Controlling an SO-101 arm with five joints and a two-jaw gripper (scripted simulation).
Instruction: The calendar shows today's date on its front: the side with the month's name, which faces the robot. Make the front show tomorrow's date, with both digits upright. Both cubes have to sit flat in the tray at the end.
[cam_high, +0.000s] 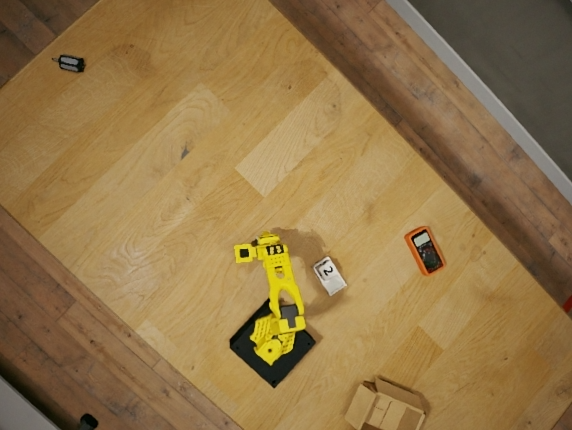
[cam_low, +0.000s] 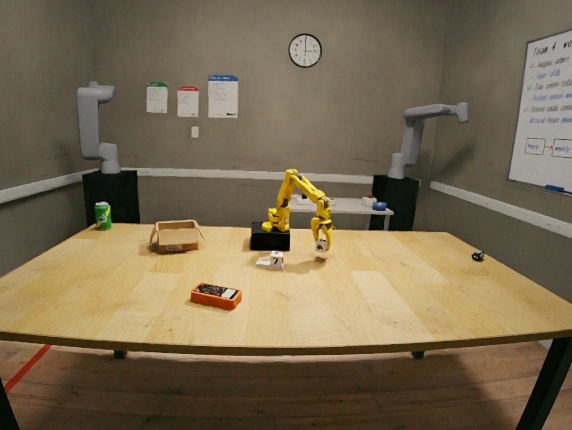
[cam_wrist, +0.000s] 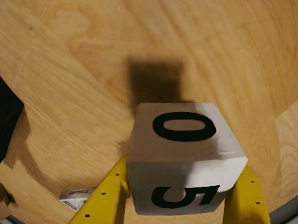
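I've got the gripper (cam_low: 322, 244) (cam_wrist: 175, 187) clamped on a white number cube (cam_low: 321, 245) (cam_wrist: 172, 132), held above the wooden tabletop (cam_high: 165, 165) (cam_low: 310, 310) (cam_wrist: 65, 100), 0 and 5 facing my wrist camera; to its right in the top view, the calendar tray (cam_high: 334, 285) (cam_low: 263, 262) (cam_wrist: 75, 194) carries the other cube (cam_high: 326, 270) (cam_low: 276, 260), a 2 on top.

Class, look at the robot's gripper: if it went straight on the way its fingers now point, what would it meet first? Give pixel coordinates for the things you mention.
Probably the wooden tabletop (cam_high: 165, 210) (cam_low: 320, 300) (cam_wrist: 65, 100): the fingers point down, and the held cube (cam_low: 321, 245) (cam_wrist: 172, 150) would likely touch first. Exact clearance is unclear.
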